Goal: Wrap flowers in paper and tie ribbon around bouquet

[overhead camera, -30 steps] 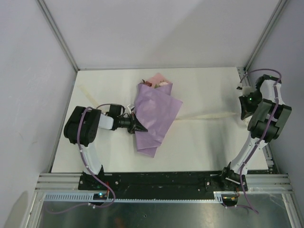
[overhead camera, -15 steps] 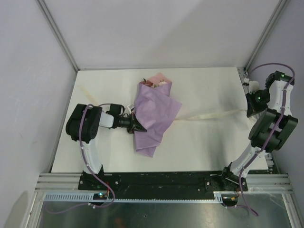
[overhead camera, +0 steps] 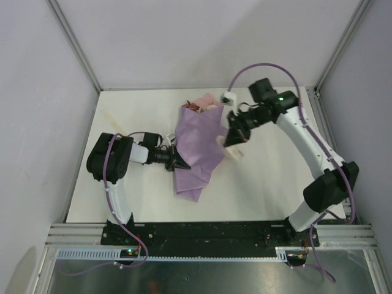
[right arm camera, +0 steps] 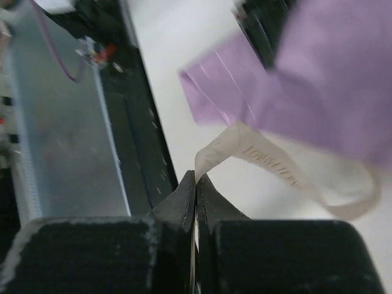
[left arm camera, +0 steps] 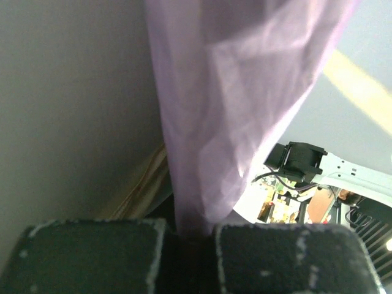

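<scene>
A: Biggest change first?
B: Over the counter (overhead camera: 263, 184), right arm (overhead camera: 309, 138) swung in from the far right edge, where parked a second ago. Now hanging just beside the bouquet's right flank. Left arm (overhead camera: 113, 162) unmoved.

A: And the bouquet (overhead camera: 196, 153) itself?
B: Lying flat mid-counter, same spot as before. Rose heads (overhead camera: 197, 108) toward the far wall, narrow tail toward the arm bases.

A: Meaning for the task?
B: Wrapping done, judging by the lilac paper (left arm camera: 214, 92) closed round the stems. Tying begun, not finished. Ribbon (right arm camera: 272, 166), a second ago drawn out straight toward the right edge, now slack and doubled back in a loop. Probably being brought over the waist for a first crossing; a reading only, no knot anywhere in sight.

A: Jaws?
B: Right jaws pressed together, pinching the ribbon at the very tips. From there, loop sagging across bare counter to the paper's edge, so ribbon end near the bouquet's right side, apart from the waist itself. Left jaws pressed together as well, pinching a fold of paper at the bouquet's left edge, near the waist.

A: Other end of the ribbon?
B: Cream strip (left arm camera: 141, 190) under that fold in the left wrist view, likely the ribbon's other stretch; too blurred to swear to.
</scene>
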Robot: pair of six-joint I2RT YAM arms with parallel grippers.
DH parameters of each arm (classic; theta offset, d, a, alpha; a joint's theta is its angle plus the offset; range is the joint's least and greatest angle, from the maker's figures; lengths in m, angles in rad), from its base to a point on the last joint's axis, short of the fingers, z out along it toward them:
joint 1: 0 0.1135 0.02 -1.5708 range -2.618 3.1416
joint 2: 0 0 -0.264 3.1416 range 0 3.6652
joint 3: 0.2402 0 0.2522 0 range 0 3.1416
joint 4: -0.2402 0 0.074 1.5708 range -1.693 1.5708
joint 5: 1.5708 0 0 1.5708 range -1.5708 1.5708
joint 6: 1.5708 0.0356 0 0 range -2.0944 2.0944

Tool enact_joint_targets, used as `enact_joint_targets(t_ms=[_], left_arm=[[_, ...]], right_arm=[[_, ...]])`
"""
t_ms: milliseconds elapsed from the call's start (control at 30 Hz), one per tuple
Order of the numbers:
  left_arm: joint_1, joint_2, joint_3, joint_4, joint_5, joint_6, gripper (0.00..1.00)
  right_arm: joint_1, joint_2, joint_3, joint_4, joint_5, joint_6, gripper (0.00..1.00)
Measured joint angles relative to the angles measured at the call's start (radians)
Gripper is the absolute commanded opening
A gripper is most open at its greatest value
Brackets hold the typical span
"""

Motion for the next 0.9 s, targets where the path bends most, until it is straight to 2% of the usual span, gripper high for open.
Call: enact_joint_targets(t_ms=[133,233,267,367,500,567,700,900], left_arm=[[-0.025,0.006,0.014,-0.001,-0.005,0.0,0.0],[-0.033,0.006,0.017,-0.003,-0.007,0.001,0.02],[-0.034,0.006,0.018,-0.005,-0.007,0.001,0.05],[-0.033,0.006,0.018,-0.006,-0.007,0.011,0.26],[-0.026,-0.021,0.012,-0.021,-0.009,0.025,0.44],[-0.023,-0.059,-0.002,-0.034,-0.029,0.039,0.49],[-0.015,-0.172,-0.047,-0.075,-0.084,0.072,0.57],[0.011,-0.325,-0.065,-0.191,-0.137,0.168,0.6]], right_arm=[[0.133,0.116,0.046,0.274,-0.121,0.265,0.0],[0.172,0.252,0.07,0.471,-0.164,0.423,0.0],[0.18,0.308,0.075,0.536,-0.176,0.473,0.0],[0.188,0.477,0.07,0.682,-0.187,0.595,0.0],[0.183,0.6,0.001,0.794,-0.18,0.684,0.0],[0.18,0.628,-0.034,0.828,-0.176,0.717,0.0],[0.174,0.64,-0.059,0.88,-0.176,0.755,0.0],[0.167,0.635,-0.086,0.947,-0.178,0.773,0.0]])
